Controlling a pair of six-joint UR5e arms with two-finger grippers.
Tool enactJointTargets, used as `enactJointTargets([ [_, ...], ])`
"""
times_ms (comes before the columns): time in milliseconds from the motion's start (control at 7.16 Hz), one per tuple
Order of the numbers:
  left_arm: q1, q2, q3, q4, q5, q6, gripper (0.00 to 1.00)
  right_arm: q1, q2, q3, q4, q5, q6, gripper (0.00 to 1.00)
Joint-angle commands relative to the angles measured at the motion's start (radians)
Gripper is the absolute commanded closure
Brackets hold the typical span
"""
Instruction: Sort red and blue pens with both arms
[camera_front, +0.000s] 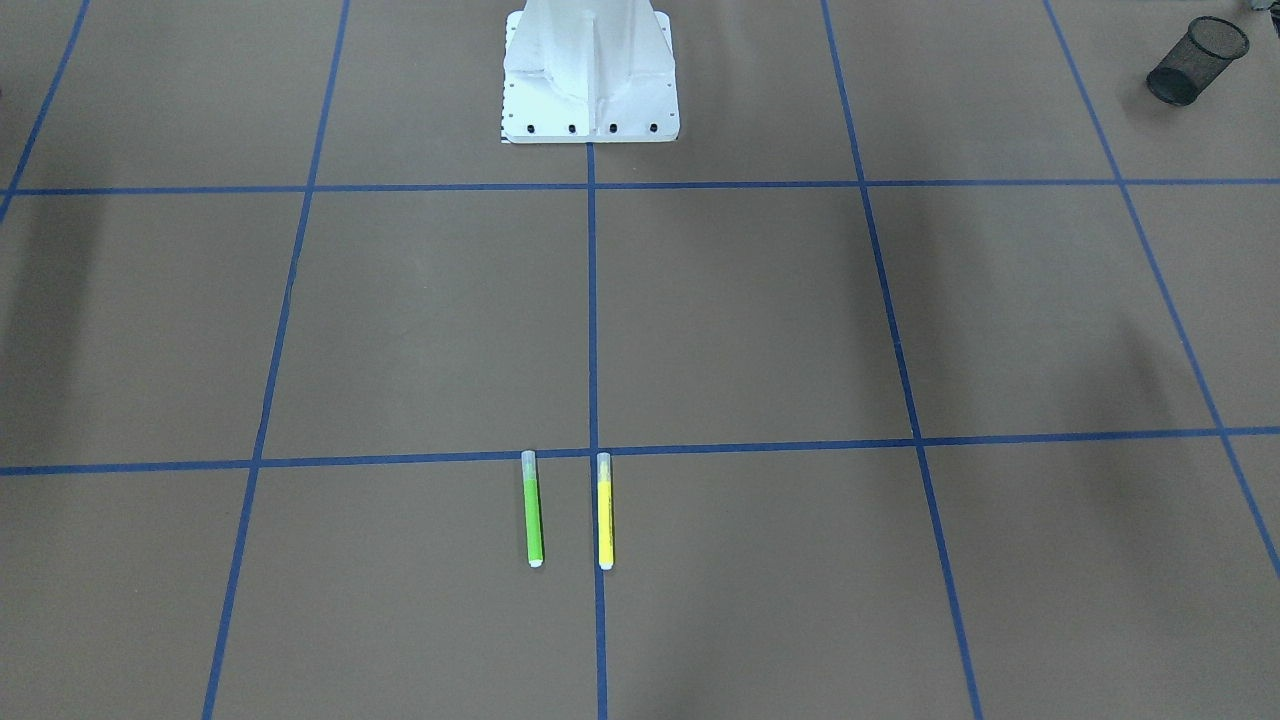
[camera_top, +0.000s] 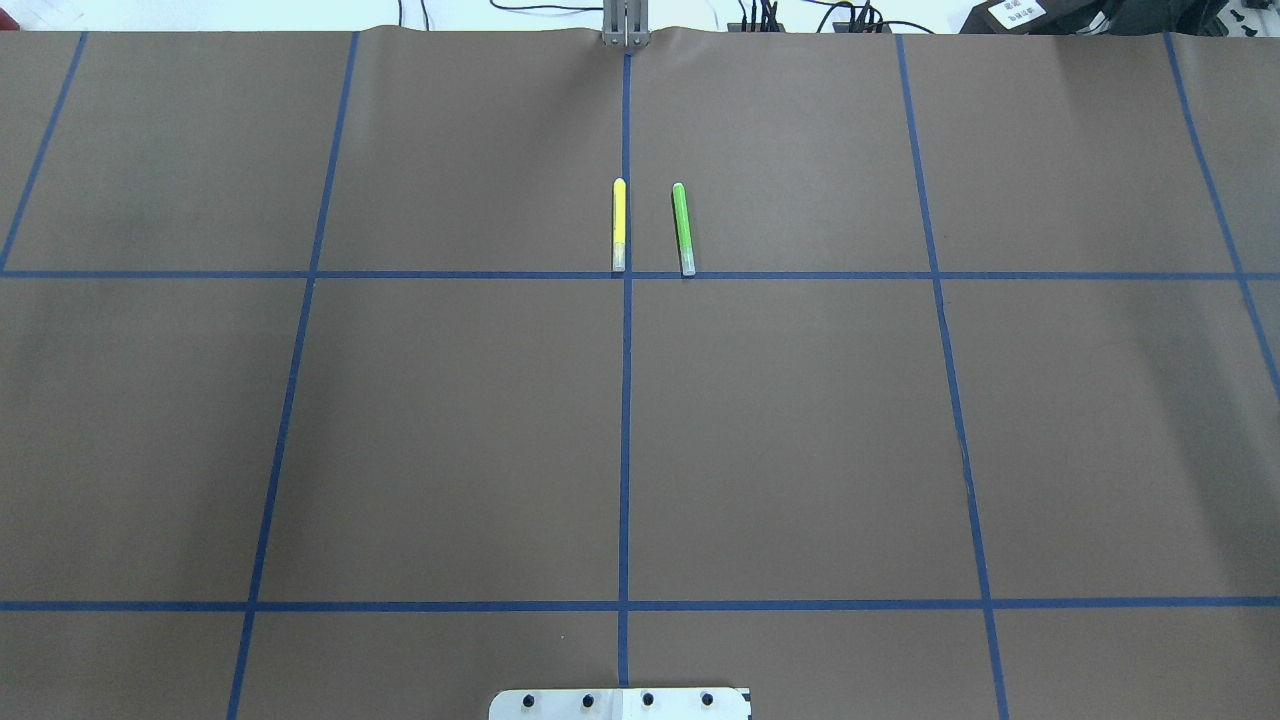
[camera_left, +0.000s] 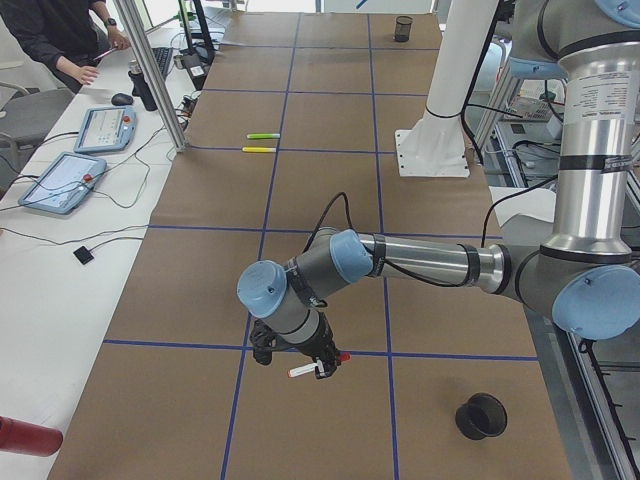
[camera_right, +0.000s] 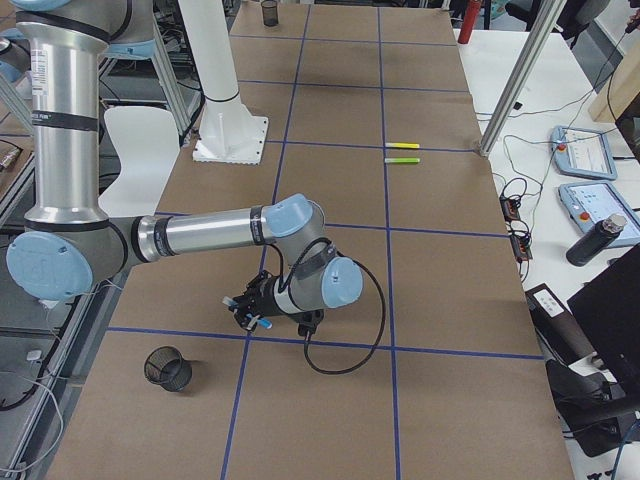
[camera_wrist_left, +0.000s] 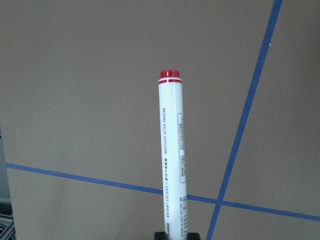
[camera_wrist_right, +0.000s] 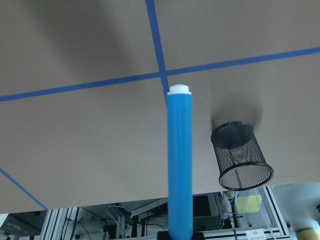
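Observation:
The red pen (camera_wrist_left: 172, 155), white-barrelled with a red end, is clamped in my left gripper (camera_wrist_left: 176, 236) and sticks out over the brown table. From the left end, that gripper (camera_left: 318, 362) hovers well above a blue tape line, the pen (camera_left: 303, 370) lying nearly level. My right gripper (camera_wrist_right: 180, 234) is shut on the blue pen (camera_wrist_right: 180, 165). From the right end, the right gripper (camera_right: 250, 312) sits well above the table near a tape crossing. Neither arm shows in the overhead or front-facing views.
A black mesh cup (camera_left: 480, 416) stands near my left gripper, and another (camera_right: 168, 368) near my right one (camera_wrist_right: 241, 155). A lime-green marker (camera_top: 682, 228) and a yellow marker (camera_top: 619, 225) lie side by side at the table's far middle. A person's arm (camera_left: 70, 45) is at the far side bench.

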Motion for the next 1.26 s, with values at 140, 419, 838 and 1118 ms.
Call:
enactJointTargets([
  [140,-0.003,0.010,-0.047,0.002,-0.004,0.000,1.00,0.033,-0.136,-0.012,-0.009,-0.004,-0.196,1.00],
  [419,-0.002,0.008,-0.051,0.000,-0.004,0.000,1.00,0.033,-0.165,-0.098,-0.008,-0.003,-0.198,1.00],
  [838,0.000,0.007,-0.080,0.017,-0.004,0.000,1.00,0.046,-0.164,-0.213,-0.006,-0.006,-0.206,1.00],
  [1118,-0.002,0.004,-0.087,0.017,-0.004,0.000,1.00,0.059,-0.193,-0.253,-0.006,-0.009,-0.200,1.00],
])
